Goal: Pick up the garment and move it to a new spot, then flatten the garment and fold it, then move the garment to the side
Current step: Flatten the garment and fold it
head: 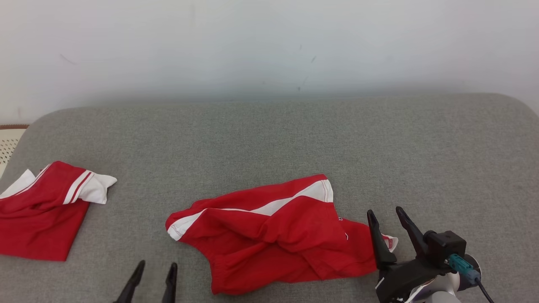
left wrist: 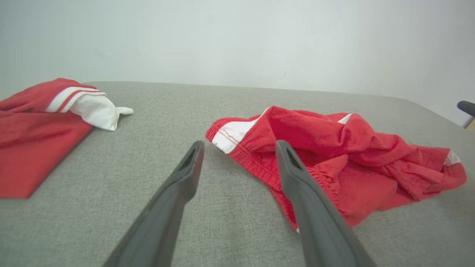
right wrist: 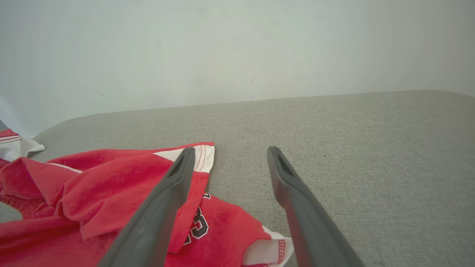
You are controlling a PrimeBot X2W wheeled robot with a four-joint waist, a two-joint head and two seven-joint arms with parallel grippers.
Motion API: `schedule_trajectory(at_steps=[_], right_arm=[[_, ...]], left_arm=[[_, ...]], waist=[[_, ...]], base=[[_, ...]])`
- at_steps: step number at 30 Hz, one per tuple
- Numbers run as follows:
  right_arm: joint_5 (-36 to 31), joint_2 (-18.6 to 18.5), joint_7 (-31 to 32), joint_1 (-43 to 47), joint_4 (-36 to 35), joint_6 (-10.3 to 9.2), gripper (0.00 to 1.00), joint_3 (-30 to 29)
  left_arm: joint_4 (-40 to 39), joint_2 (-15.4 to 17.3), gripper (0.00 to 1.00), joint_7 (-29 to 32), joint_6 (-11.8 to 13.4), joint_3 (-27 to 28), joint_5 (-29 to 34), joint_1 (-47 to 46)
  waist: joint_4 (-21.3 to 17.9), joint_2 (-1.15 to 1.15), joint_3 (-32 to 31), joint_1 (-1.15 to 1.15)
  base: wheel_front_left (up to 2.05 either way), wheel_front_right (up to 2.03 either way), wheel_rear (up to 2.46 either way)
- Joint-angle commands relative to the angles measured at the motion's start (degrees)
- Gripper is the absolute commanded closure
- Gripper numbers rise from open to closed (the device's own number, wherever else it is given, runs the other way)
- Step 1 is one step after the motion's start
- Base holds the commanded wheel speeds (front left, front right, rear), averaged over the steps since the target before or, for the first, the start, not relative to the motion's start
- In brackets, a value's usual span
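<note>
A red garment [head: 273, 240] with white stripes lies crumpled on the grey padded surface [head: 269, 139], near the front middle. It looks like sports shorts, with an elastic waistband [left wrist: 259, 170] and a printed number [right wrist: 198, 222]. My left gripper [head: 156, 265] is open at the lower left, a little short of the garment's left end, with nothing between its fingers [left wrist: 185, 174]. My right gripper [head: 385, 211] is open at the garment's right edge, its left finger [right wrist: 174, 185] over the cloth and the other over bare surface. Neither gripper holds the cloth.
A second red and white garment [head: 42, 210] lies folded at the surface's left edge. The grey surface stretches bare behind and to the right of the shorts, ending at a pale wall [head: 269, 42]. A perforated pale object [head: 8, 145] sits beyond the left edge.
</note>
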Motion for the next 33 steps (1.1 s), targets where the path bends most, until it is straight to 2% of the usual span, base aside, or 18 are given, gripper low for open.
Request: schedule_trajectory(at_steps=[1, 13, 33], right_arm=[[0.38, -0.63, 0.16, 0.34, 0.03, 0.03, 0.00, 0.30], [0.94, -2.38, 3.32, 4.01, -2.52, 0.03, 0.00, 3.58], [2.46, -5.90, 11.62, 4.98, -7.07, 0.03, 0.00, 15.63]], left_arm=[[-0.84, -0.36, 0.00, -0.26, 0.40, 1.01, 0.53, 0.78], [-4.12, -2.94, 0.00, -0.22, 0.66, 11.06, 2.46, 2.13], [-4.08, -4.96, 0.00, -0.23, -1.35, 14.51, 4.04, 0.59]], waist=[[0.03, 0.00, -0.02, 0.00], [-0.26, 0.00, 0.35, 0.00], [0.42, 0.00, 2.35, 0.00]], base=[[0.00, 0.00, 0.00], [0.00, 0.00, 0.00], [0.00, 0.00, 0.00]])
